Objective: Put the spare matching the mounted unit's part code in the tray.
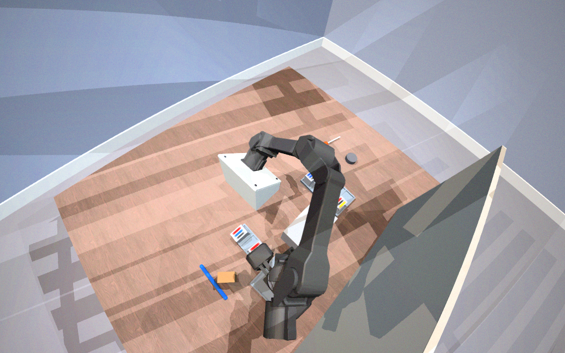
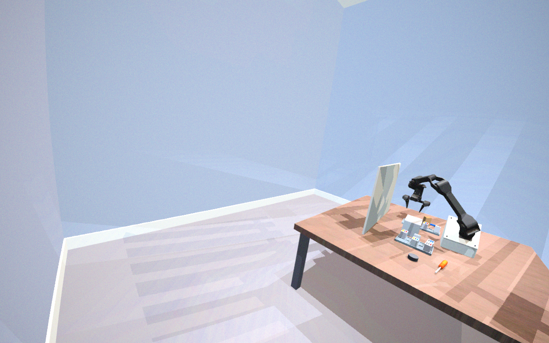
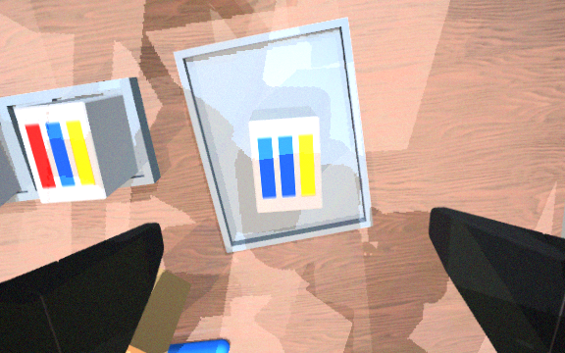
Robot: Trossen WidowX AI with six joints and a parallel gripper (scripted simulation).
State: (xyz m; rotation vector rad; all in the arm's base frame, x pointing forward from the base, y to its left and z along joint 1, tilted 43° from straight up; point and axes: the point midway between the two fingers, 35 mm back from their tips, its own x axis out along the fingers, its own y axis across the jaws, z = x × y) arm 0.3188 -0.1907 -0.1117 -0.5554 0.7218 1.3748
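My gripper (image 2: 414, 209) (image 3: 296, 228) is open and empty, raised above the tray; in the top view the arm hides most of it. The spare with a blue, blue, yellow code (image 3: 289, 167) stands inside the tray (image 3: 263, 39) (image 1: 261, 287), between the tray walls and free of the fingers. A spare with a red, blue, yellow code (image 3: 59, 157) stands in the rack just left of the tray in the wrist view. The white box (image 1: 295, 228) (image 2: 411, 225) stands between the two racks. The mounted unit's back code is not readable in these views.
A tall upright panel (image 1: 407, 285) (image 2: 381, 200) stands beyond the box. A tan block (image 1: 226, 277) and a blue rod (image 1: 213, 282) lie near the tray. The second rack holds several spares. A dark puck (image 1: 350, 158) (image 2: 412, 257) and an orange screwdriver (image 2: 442, 265) lie past it.
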